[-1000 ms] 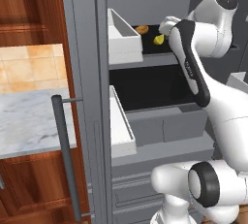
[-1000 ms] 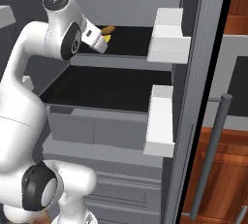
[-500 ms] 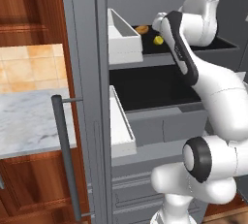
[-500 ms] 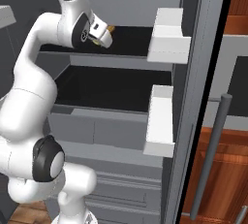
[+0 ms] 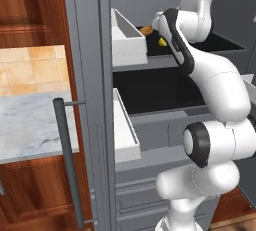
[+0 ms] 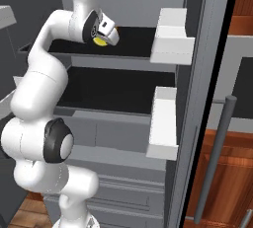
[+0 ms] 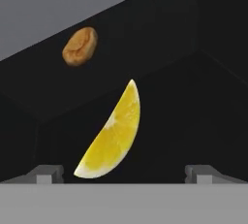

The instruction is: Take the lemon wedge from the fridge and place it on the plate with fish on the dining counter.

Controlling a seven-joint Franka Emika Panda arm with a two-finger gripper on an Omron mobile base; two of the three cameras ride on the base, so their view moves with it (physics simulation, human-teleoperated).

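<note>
The fridge (image 5: 87,75) stands open in front of me. On its upper black shelf (image 6: 133,42) lies the lemon wedge (image 7: 114,133), a bright yellow slice, also seen as a yellow spot (image 5: 162,41) under my hand (image 6: 101,41). My gripper (image 7: 124,173) hovers just short of the wedge, open, with its two fingertips (image 7: 46,172) wide on either side and nothing between them. In the right base view the gripper (image 6: 108,35) points into the shelf. The plate with fish and the dining counter are out of view.
An orange-brown rounded food item (image 7: 80,46) lies farther back on the same shelf (image 5: 146,29). White door bins (image 5: 127,42) (image 6: 170,44) flank the opening. A lower black shelf (image 6: 113,91) and grey drawers (image 5: 145,190) sit below. A small marble worktop (image 5: 30,125) lies left.
My arm has stretched further into the upper shelf, bringing the hand down over the lemon wedge. The jaws stay open.
</note>
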